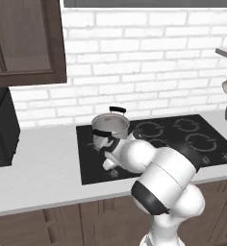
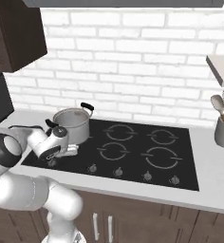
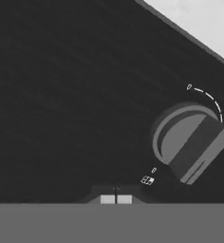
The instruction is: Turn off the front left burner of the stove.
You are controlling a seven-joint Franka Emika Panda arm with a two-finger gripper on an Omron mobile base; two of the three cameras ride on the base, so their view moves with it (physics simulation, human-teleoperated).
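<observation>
The fingers (image 3: 116, 199) are pressing together, clenched on nothing, hovering low over the stove (image 2: 133, 151) at its front left corner, just beside a silver knob (image 3: 190, 142), in front of the steel pot (image 2: 72, 124).

Black glass stove (image 2: 133, 156), grey swirl rings across it, small silver knobs (image 2: 117, 172) in a row. Steel pot (image 2: 72, 124) gleams silver with black handles. Pale grey table (image 1: 38, 168), white brick wall (image 2: 133, 71), dark brown cabinets (image 1: 24, 43).
</observation>
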